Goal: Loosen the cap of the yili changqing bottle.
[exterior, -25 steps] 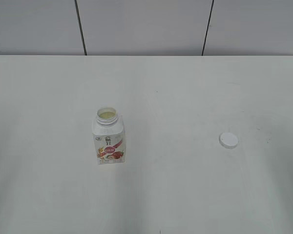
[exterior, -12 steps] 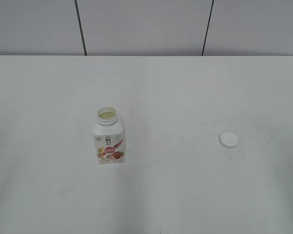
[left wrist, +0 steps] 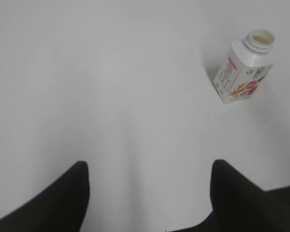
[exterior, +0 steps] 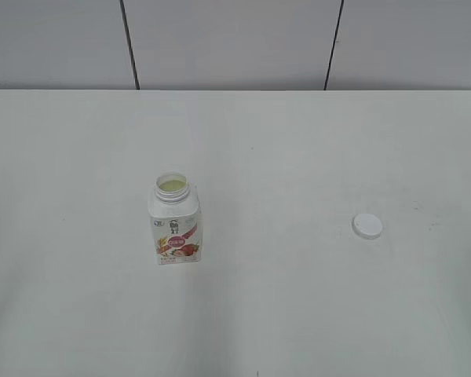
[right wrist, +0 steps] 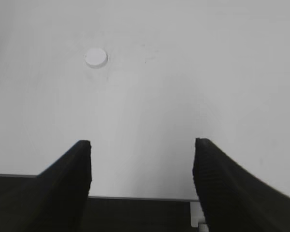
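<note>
Standing open, bottle (exterior: 175, 221) left of middle; cap (exterior: 367, 226) off, lying far right, so job looks done. Left gripper (left wrist: 147, 176), right gripper (right wrist: 141, 154) wide open, empty.

Light is even and soft, and the white surface (exterior: 298, 314) shows almost no glare. The bottle (left wrist: 245, 66) throws only a faint shadow on the side toward the left pincer (left wrist: 147, 169). Both wrist views are slightly soft, and the dark pincer fingers (right wrist: 67, 179) are blurred.
</note>
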{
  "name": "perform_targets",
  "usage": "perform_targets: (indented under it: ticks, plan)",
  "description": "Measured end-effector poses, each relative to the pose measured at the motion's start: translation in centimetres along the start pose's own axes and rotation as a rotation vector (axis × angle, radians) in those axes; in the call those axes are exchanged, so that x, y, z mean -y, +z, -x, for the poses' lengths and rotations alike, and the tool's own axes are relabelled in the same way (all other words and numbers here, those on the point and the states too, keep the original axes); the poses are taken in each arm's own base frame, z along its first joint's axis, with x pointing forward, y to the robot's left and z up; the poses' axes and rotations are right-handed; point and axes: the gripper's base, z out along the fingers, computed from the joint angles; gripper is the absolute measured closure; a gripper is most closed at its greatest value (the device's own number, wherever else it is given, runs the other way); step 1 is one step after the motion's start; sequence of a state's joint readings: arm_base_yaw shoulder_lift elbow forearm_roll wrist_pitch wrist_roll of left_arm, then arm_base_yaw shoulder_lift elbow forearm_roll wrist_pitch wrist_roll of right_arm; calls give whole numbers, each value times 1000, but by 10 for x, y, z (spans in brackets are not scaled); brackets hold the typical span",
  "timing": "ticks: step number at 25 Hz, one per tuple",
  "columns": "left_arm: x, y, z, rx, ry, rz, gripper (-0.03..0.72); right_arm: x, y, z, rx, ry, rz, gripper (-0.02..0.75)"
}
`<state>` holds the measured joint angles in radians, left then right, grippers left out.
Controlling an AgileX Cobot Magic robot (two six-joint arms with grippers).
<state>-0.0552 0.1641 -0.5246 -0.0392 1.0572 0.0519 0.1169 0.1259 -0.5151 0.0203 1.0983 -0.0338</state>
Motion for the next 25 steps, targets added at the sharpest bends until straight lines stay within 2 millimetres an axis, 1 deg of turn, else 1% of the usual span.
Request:
perform_targets:
  ticks: [5,9,25]
  plan:
    - [1,-8,-5,59,-2,-5,207,0,-12,-8,91,-2,-3,215]
    - [2,-13,-7,91,-2,-8,207,0,-17,-12,132,-3,-4,215]
    - [3,-23,-15,167,-29,10,207,0,-16,-12,133,-3,-5,215]
